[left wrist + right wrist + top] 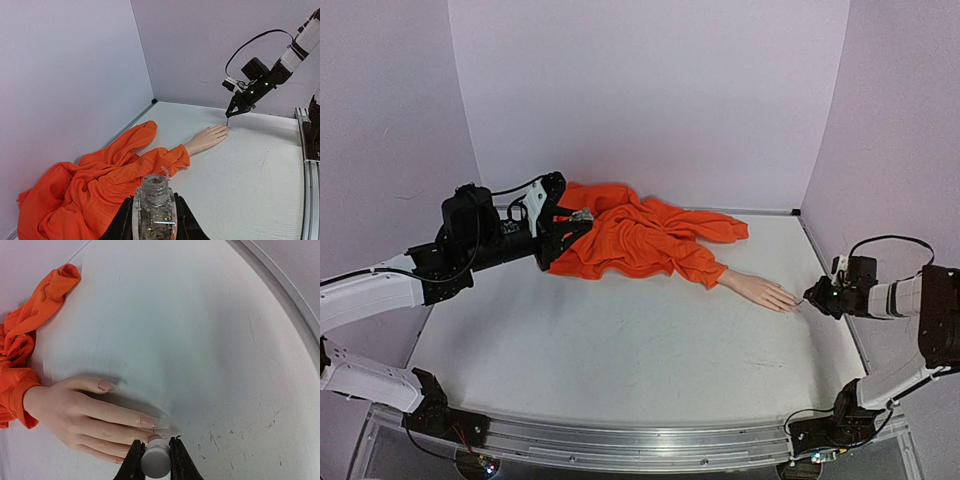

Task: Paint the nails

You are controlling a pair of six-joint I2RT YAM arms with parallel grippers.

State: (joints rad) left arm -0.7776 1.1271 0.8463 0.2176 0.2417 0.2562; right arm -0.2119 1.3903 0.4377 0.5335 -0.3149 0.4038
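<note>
The pale mannequin hand (pixel 760 290) lies palm down, coming out of an orange sleeve (pixel 695 262). Its nails show in the right wrist view: thumb nail (pixel 106 386) and index nail (pixel 149 422). My right gripper (pixel 154 442) is shut on a white brush cap (pixel 155 459), held right over the middle fingertip (pixel 153 437); the brush itself is hidden. In the top view this gripper (pixel 810 297) is at the fingertips. My left gripper (pixel 155 201) is shut on a small clear uncapped bottle (pixel 154 187) of glittery polish, above the orange cloth at back left (pixel 556 215).
The orange garment (pixel 640 240) is heaped against the back wall. Lilac walls close the back and both sides. A metal rail (pixel 620 445) runs along the near edge. The white tabletop (pixel 225 365) is scuffed to the right of the hand.
</note>
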